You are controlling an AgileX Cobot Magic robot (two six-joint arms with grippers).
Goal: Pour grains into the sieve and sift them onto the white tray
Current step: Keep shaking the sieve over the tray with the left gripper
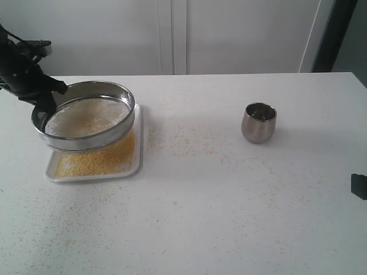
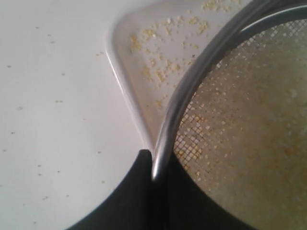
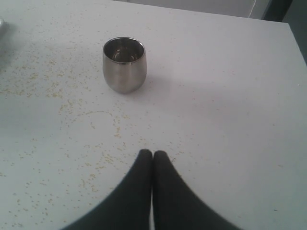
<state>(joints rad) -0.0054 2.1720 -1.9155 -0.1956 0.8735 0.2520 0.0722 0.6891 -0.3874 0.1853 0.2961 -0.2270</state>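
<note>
The sieve [image 1: 86,117], a wide steel ring with a mesh bottom, hangs tilted just above the white tray [image 1: 137,160]. Whitish grains [image 1: 86,114] lie on its mesh, and fine yellow grains [image 1: 103,161] are heaped in the tray beneath. My left gripper [image 1: 49,98] is shut on the sieve's rim [image 2: 165,139] at its far left side, one finger outside the ring and one inside over the mesh [image 2: 240,124]. My right gripper [image 3: 152,154] is shut and holds nothing, well above the table near its right edge. The right arm's tip [image 1: 359,186] barely shows in the exterior view.
A small steel cup [image 1: 258,122] stands upright on the table right of centre, seen also as the cup [image 3: 123,64] in the right wrist view. Spilled yellow granules [image 1: 183,150] dot the white tabletop between tray and cup.
</note>
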